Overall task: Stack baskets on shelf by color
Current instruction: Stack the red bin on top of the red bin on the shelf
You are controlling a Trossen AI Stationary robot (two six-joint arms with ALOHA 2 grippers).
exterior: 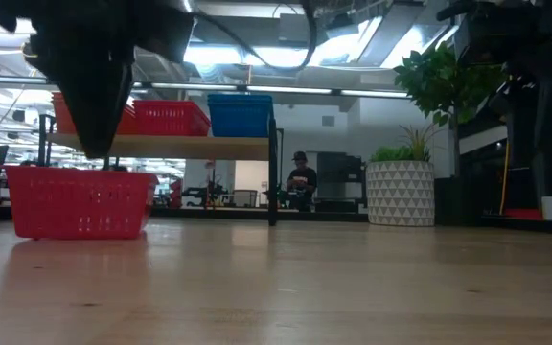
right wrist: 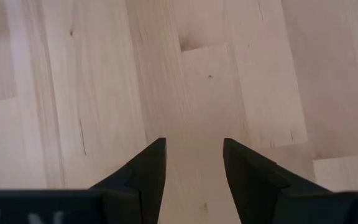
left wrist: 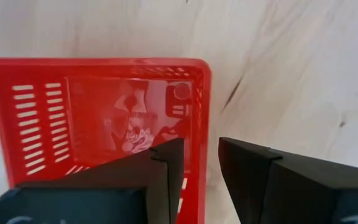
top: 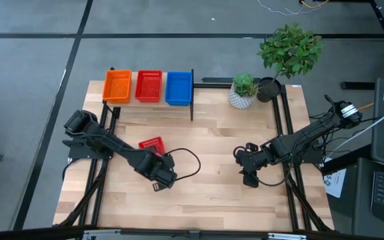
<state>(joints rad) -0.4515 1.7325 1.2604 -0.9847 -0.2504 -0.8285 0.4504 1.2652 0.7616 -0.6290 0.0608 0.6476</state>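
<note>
A red basket (top: 152, 143) (exterior: 80, 201) rests on its bottom on the table's left half. My left gripper (top: 155, 156) (left wrist: 201, 158) hangs open just above its right-hand short wall (left wrist: 202, 112), one finger over the inside and one over the outside. In the low view the left gripper (exterior: 99, 144) ends a little above the rim. On the shelf (top: 151, 105) (exterior: 190, 145) at the far left sit orange (top: 117, 87), red (top: 148, 87) and blue (top: 179, 88) baskets side by side. My right gripper (top: 244, 160) (right wrist: 194, 158) waits open over bare wood on the right.
A white patterned plant pot (top: 243, 93) (exterior: 401, 192) and a taller leafy plant (top: 289, 50) stand at the far right corner. A black cable (top: 189, 163) loops in the air beside my left gripper. A person (exterior: 300, 180) shows far off in the room.
</note>
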